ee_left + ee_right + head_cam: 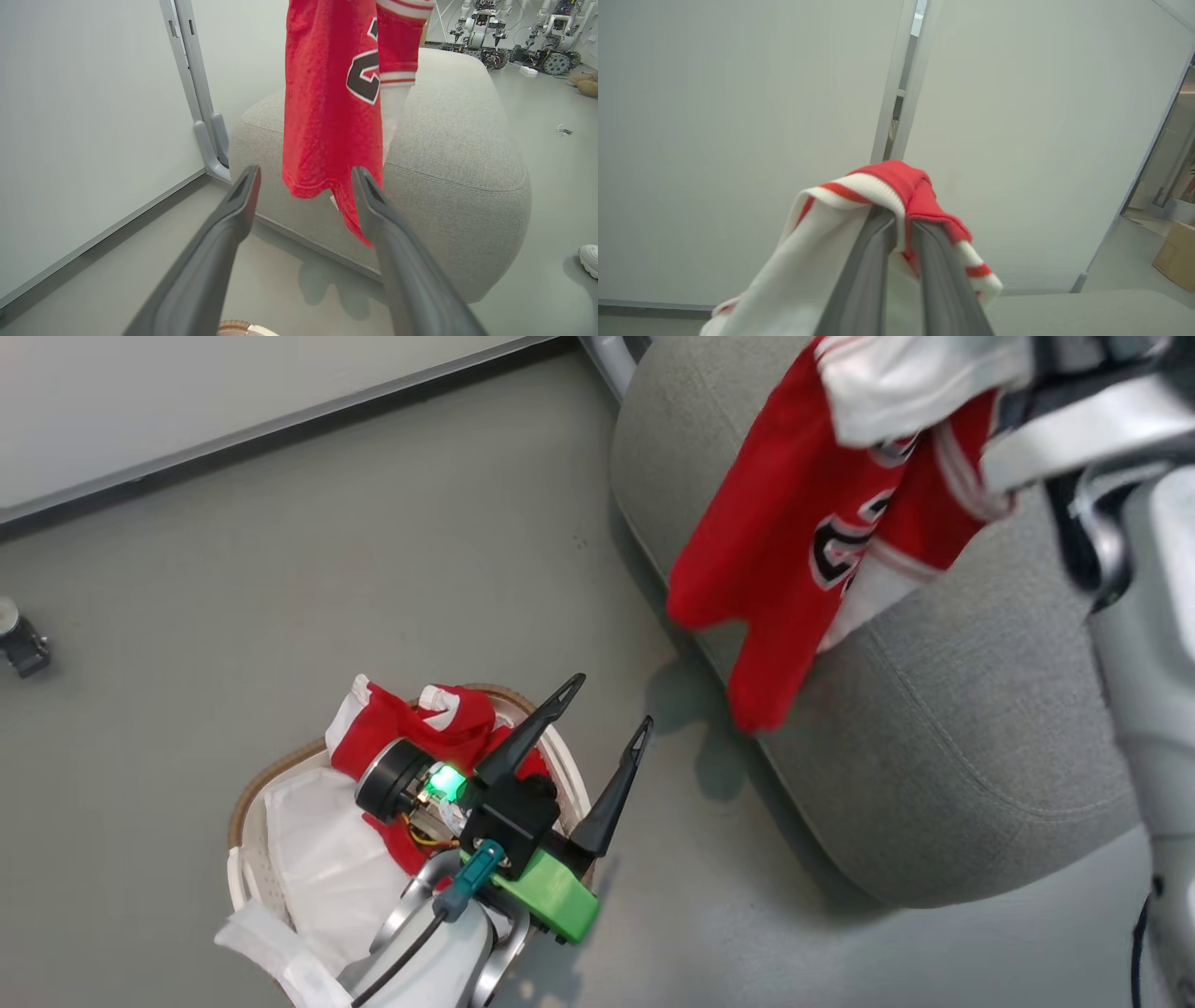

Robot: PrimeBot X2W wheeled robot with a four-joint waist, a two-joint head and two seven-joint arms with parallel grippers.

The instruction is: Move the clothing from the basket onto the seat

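Note:
A red jersey (pixel 803 541) with white trim and dark lettering hangs in the air over the near edge of the grey seat (pixel 943 728). My right gripper (pixel 903 224) is shut on its striped collar. The jersey (pixel 331 107) also hangs just beyond my left gripper (pixel 306 179), above the seat (pixel 458 154). The left gripper (pixel 611 700) stands open and holds nothing, over the right rim of the basket (pixel 245 803). More red clothing (pixel 420 728) lies in the basket on the white liner (pixel 317 859).
The basket stands on the grey floor left of the seat. A wall with a dark baseboard (pixel 280 425) runs along the back. A small dark object (pixel 21 639) sits at the far left. Other robots (pixel 514 32) and a shoe (pixel 589 259) lie beyond the seat.

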